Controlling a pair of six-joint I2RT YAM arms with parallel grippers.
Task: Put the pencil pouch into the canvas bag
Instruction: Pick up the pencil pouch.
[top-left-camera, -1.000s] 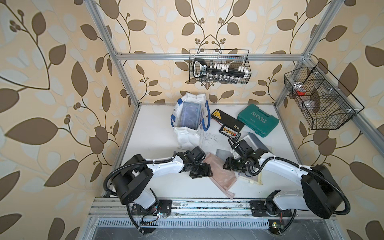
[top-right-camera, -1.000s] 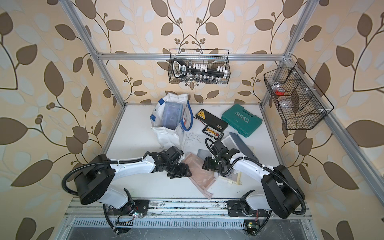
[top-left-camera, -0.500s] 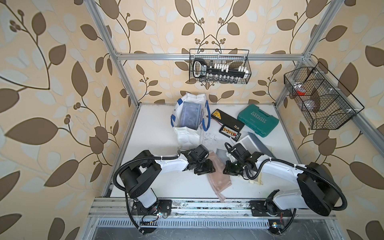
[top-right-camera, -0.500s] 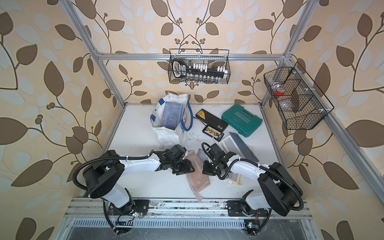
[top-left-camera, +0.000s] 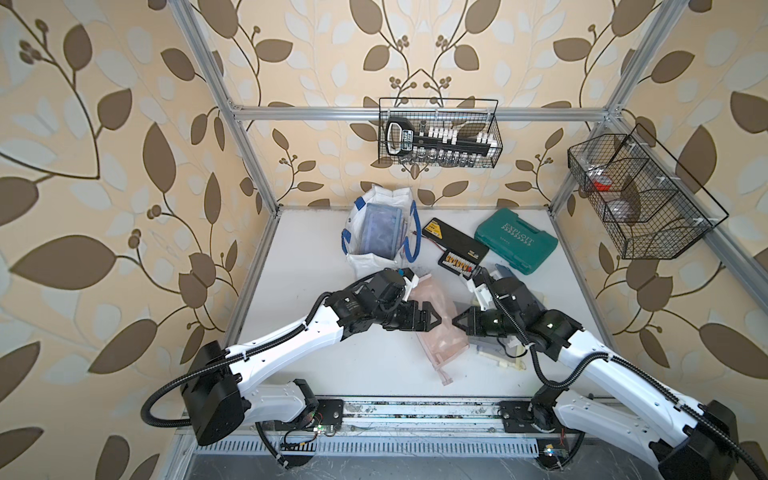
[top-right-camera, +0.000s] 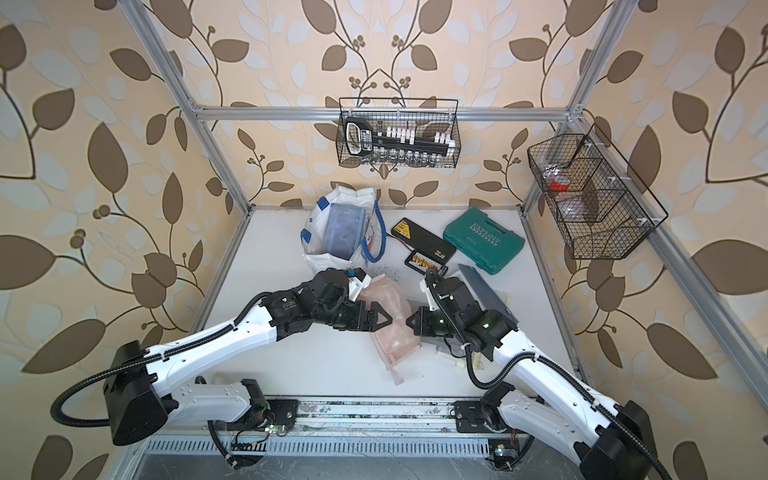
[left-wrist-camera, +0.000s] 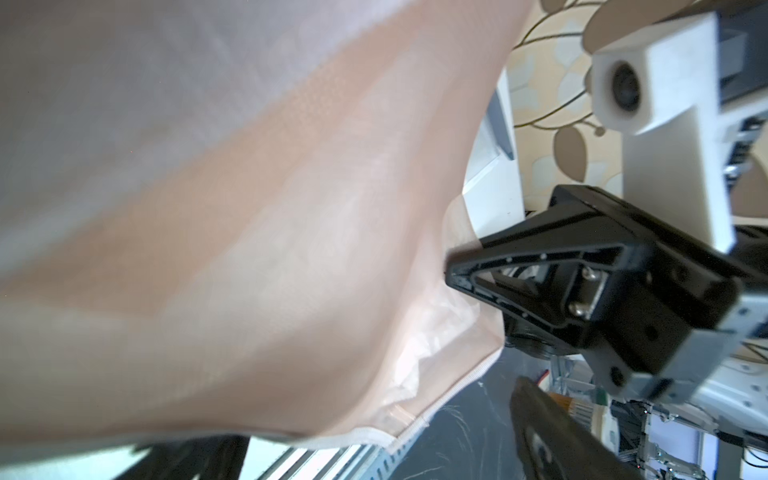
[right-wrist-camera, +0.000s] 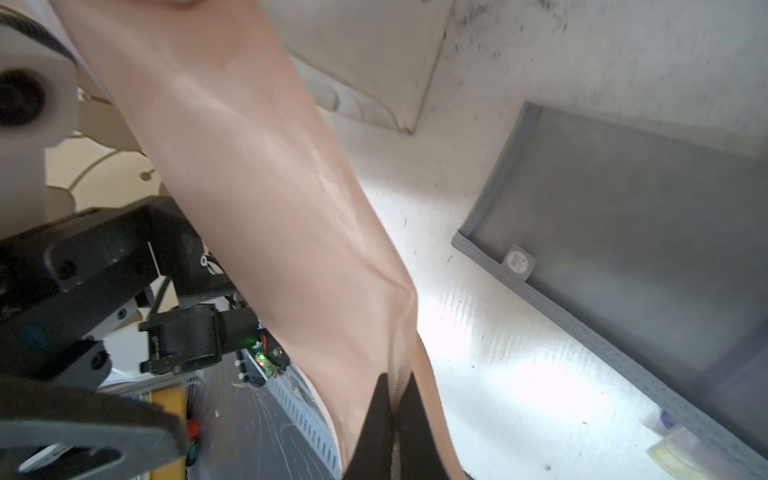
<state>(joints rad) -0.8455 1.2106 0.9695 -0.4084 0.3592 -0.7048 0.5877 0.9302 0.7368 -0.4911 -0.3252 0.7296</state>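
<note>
Pink mesh pouch (top-left-camera: 442, 345) mid-table, just near of bag (top-left-camera: 365, 262), pinched at right edge by closed right gripper (top-left-camera: 455, 323). Left gripper (top-left-camera: 436, 322) at left edge, jaws wide, holding nothing.

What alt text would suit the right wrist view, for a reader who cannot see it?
The right claw, shut, pinches one edge of a pink mesh pencil pouch, which stretches away diagonally across the picture. Beside it, a flat grey pouch lies on the white table.
</note>
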